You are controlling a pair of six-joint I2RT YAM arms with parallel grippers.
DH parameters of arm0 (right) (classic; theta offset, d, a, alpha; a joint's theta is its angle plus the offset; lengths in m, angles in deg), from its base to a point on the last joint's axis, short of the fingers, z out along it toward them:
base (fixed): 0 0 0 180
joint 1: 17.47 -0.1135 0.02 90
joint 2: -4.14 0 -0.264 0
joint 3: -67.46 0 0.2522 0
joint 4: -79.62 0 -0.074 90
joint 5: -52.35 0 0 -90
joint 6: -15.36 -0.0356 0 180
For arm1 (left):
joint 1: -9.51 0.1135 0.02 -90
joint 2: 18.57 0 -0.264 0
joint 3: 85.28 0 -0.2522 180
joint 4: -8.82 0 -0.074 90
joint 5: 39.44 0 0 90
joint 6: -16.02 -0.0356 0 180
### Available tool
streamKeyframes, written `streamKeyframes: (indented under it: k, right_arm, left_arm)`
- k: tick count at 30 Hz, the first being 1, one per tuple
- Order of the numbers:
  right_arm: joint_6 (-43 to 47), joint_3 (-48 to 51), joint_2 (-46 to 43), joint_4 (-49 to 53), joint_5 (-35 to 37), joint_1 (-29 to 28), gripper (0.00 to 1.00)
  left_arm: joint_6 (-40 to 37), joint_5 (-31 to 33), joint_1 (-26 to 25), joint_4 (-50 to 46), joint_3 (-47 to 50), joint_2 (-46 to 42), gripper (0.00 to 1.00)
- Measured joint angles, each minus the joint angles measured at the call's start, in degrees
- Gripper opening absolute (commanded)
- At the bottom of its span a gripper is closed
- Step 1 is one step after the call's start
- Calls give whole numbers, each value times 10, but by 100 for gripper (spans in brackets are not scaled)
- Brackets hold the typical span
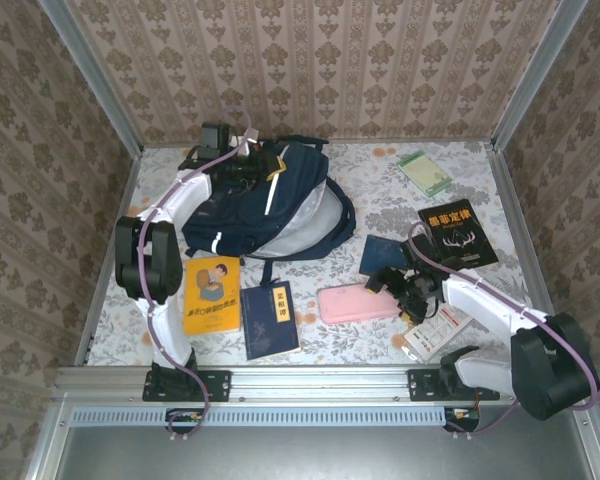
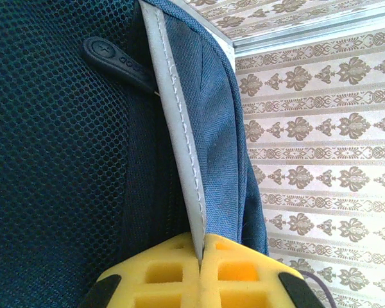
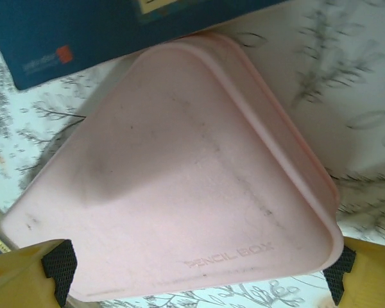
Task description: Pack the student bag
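Left gripper (image 2: pixel 200 255) clamps the student bag (image 1: pixel 250 215) by its pale trim (image 2: pixel 179 128); right gripper (image 3: pixel 199 274), jaws apart, straddles the pink pencil box (image 3: pixel 179 186) at the bag's five o'clock, needing to close and lift.

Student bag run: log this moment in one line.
left tool: shut on student bag, at grey stripe | right tool: open, straddling pink pencil box | pencil box: outside bag

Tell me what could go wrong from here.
1. The left gripper pinches only the thin grey stripe of the student bag; the fabric may slip out if pulled.
2. The right gripper, jaws open, straddles one end of the pink pencil box; gripped that far off-centre, it may tilt or drop.
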Motion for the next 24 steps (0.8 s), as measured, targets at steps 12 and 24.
streamKeyframes:
  k: [12,24]
  right_arm:
    - [63,-169,177,-56,-10,0,100]
    - [64,-269,269,-90,-25,-1,100]
  left_arm:
    - [0,0,0,0,1,0,0]
    - [0,0,0,0,1,-1,0]
